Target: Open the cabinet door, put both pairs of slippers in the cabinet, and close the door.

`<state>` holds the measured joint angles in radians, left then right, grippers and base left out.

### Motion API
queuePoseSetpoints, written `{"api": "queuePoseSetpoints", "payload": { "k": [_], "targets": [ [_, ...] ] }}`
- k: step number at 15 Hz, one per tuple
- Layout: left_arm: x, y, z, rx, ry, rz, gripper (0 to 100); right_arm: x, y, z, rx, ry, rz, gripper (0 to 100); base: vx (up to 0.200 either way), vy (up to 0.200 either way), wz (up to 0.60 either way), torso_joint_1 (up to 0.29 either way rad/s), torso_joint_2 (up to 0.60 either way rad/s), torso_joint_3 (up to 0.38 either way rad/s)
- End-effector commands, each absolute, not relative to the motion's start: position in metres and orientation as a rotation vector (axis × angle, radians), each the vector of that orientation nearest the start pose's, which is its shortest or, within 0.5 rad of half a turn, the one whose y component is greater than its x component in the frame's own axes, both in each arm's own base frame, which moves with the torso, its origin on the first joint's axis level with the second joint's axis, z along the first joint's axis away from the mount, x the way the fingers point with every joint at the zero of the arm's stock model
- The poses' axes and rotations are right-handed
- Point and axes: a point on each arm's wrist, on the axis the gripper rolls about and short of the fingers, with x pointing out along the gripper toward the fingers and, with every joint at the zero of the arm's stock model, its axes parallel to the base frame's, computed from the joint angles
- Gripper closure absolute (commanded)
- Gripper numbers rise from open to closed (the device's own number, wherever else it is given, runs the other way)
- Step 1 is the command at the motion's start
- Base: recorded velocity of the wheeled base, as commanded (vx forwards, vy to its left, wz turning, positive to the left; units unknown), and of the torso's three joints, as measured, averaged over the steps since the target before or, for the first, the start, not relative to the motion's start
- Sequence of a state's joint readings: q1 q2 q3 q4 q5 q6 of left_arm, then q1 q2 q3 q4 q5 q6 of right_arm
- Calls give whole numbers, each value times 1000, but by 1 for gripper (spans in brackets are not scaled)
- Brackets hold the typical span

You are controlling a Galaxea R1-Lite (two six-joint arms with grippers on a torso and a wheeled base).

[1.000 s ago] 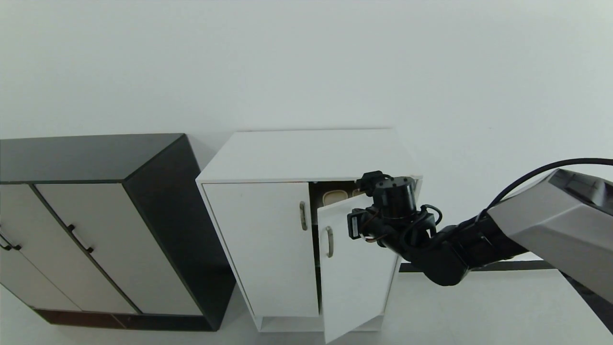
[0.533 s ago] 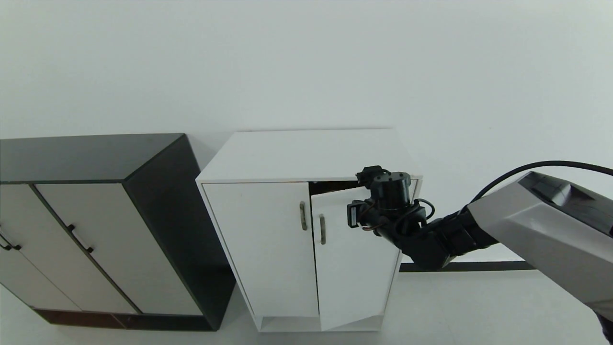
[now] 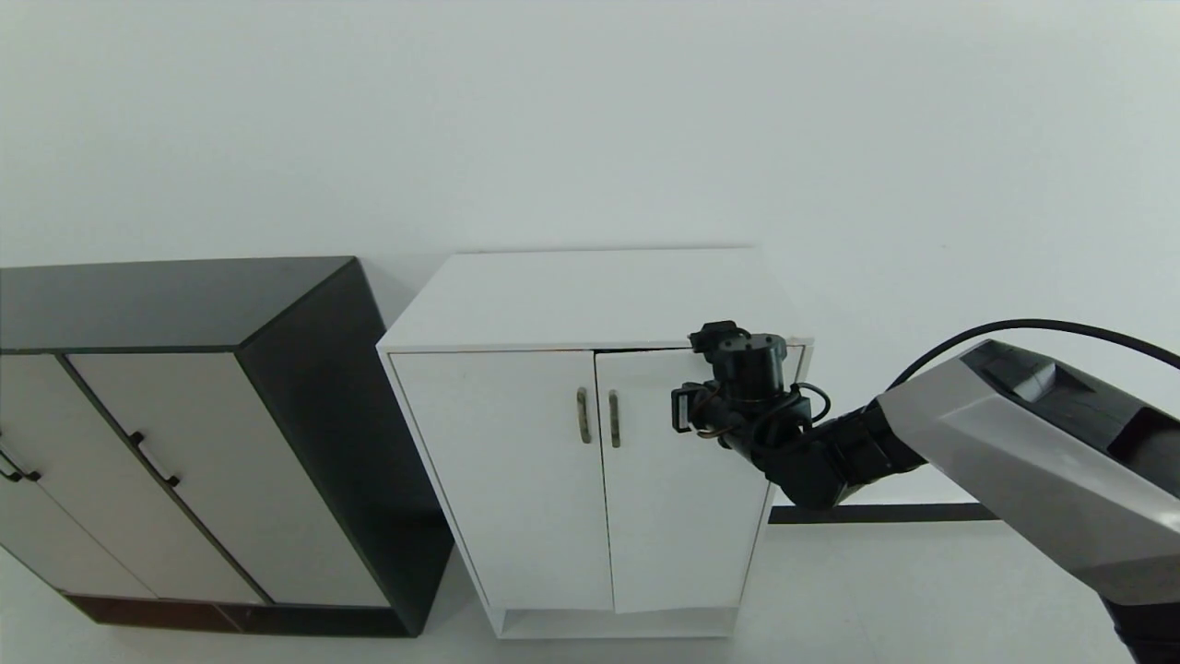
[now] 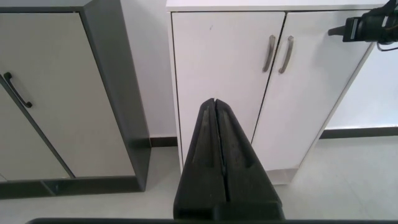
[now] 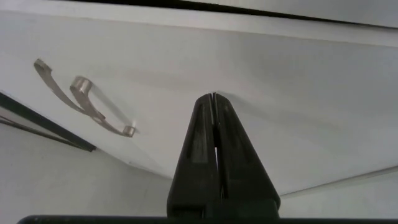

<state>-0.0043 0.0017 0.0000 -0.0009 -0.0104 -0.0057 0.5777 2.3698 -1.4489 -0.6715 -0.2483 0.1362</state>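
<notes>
A white cabinet (image 3: pixel 590 295) stands on the pale floor (image 3: pixel 876 590) against a plain wall, with a dark cabinet (image 3: pixel 313 415) close beside it at 9 o'clock. The white cabinet's 2 doors hang side by side. The left door (image 3: pixel 498 480) lies flush, and the right door (image 3: pixel 673 516) sits all but flush, a thin dark slit showing along its top edge. 2 slim metal handles, the left handle (image 3: pixel 583 415) and the right handle (image 3: pixel 614 419), run upright on either side of the centre seam.

The right arm comes in from 3 o'clock, its wrist at the upper part of the right door, near the hinge side. The right end effector (image 5: pixel 214 99) has its 2 fingers pressed together with nothing between them, the tip at the door's white face; whether it touches cannot be told. The left end effector (image 4: pixel 214 106), fingers likewise pressed together and carrying nothing, hangs well back from the cabinets, pointing toward the left door.
</notes>
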Motion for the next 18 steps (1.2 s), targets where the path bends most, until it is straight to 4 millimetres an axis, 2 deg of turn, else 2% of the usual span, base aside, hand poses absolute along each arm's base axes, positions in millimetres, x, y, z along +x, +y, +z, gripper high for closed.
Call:
{"api": "queuePoseSetpoints", "payload": {
  "k": [1, 10, 18],
  "targets": [
    [-23, 0, 76, -6, 0, -14, 100, 407, 257, 88, 33, 254, 308, 100, 0, 0, 0, 0, 0, 0],
    [-23, 0, 76, -6, 0, -15, 100, 415, 251, 87, 37, 247, 289, 100, 0, 0, 0, 0, 0, 0],
    [-23, 0, 76, -6, 0, -15, 100, 422, 254, 84, 42, 235, 287, 100, 0, 0, 0, 0, 0, 0]
  ]
}}
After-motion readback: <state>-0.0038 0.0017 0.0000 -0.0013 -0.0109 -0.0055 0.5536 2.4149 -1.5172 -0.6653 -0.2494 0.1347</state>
